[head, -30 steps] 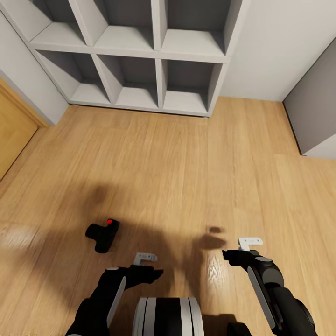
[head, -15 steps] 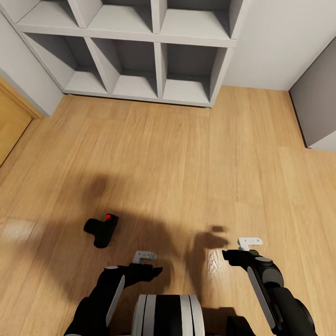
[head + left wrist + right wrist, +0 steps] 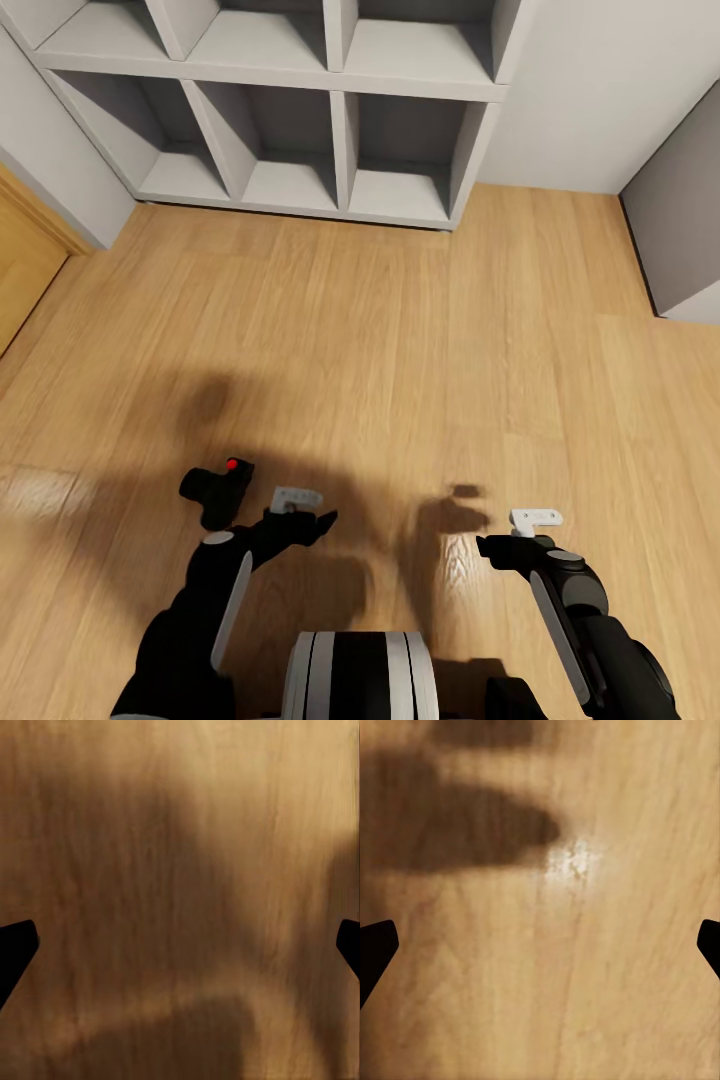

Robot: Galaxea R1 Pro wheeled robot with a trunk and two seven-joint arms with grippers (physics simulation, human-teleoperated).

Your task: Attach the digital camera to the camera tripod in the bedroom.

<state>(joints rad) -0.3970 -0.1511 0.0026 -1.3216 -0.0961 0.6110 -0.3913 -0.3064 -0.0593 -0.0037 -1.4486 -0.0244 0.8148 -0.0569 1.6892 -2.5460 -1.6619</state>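
Light wood floor [image 3: 400, 340] is seen from above, bounded at its far edge by a grey cubby shelf unit [image 3: 300, 120] set against a white wall [image 3: 590, 90]; a wood-toned panel [image 3: 25, 270] runs along the floor's left edge and a grey cabinet side [image 3: 680, 230] along its right edge. The digital camera [image 3: 218, 492] — a small black body with a red button on top — lies on the floor toward the near-left part, within a broad soft shadow. The left gripper [image 3: 297, 505] is held just beside the camera, to its right, without visible contact; its fingertips [image 3: 297, 495] are dark. The right gripper [image 3: 530, 530] is held well apart from the camera, over bare floor on the right. In each wrist view the dark fingertips are seen at opposite edges of the frame with only floorboards between them — both jaws are spread wide and nothing is held.
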